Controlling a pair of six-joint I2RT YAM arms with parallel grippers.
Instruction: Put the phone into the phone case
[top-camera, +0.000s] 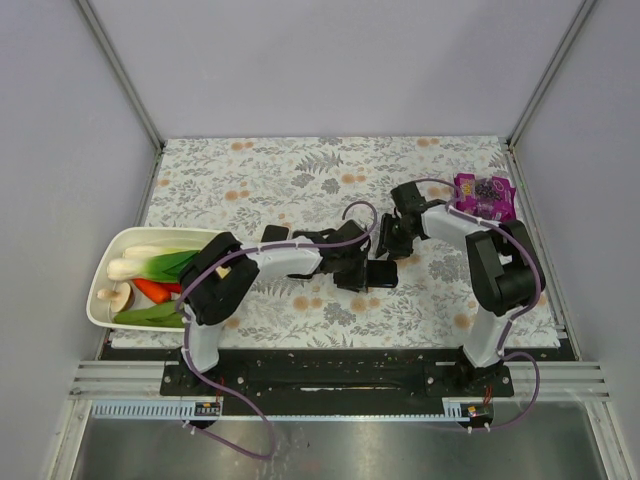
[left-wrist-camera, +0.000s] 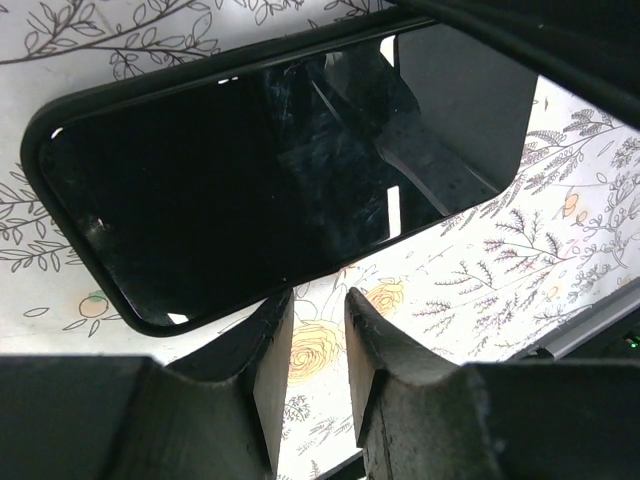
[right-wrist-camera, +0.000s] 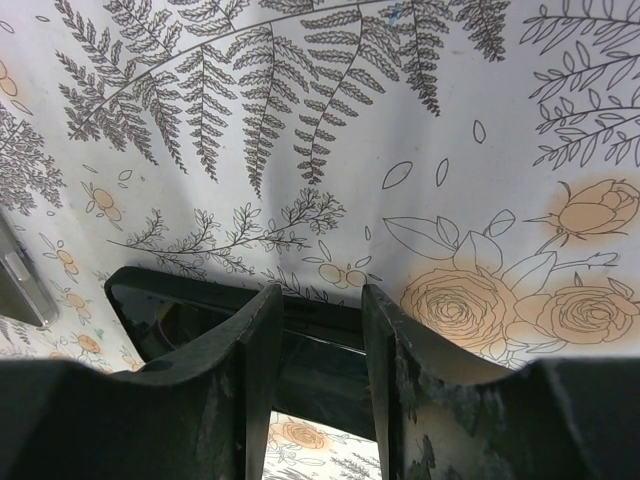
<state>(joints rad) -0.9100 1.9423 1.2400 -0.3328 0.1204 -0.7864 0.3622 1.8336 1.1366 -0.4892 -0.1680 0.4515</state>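
Your left gripper (left-wrist-camera: 318, 310) sits low over the floral cloth (right-wrist-camera: 300, 120). Its fingers are parted by a narrow gap, and only the cloth shows between them, so it is pinching nothing. The phone (left-wrist-camera: 250, 180) lies flat just ahead of those fingertips, screen up and dark, with its long side running across in front of them. The left-hand fingertip reaches the phone's near edge; you cannot tell whether it presses on it.

The black rim of the phone case (left-wrist-camera: 35, 140) frames the glass around the left end and along the near side. Along the far side a thin line runs between glass and rim, and you cannot tell whether the phone is fully seated there.

Your right gripper (right-wrist-camera: 320, 295) comes at the phone from the opposite side, facing the left one. Its fingers stand apart. The phone's glossy edge runs crosswise under the gap between them, and one rounded corner pokes out past the left finger. Nothing is squeezed between the pads. Whether the tips rest on the phone is not clear from here.

In the top view both grippers meet over the phone, almost nose to nose. A white tray (top-camera: 150, 234) of vegetables (top-camera: 160, 265) sits well to the side of the left gripper, on its arm's outer side. A purple packet (top-camera: 483, 197) lies on the outer side of the right gripper, close by that arm.
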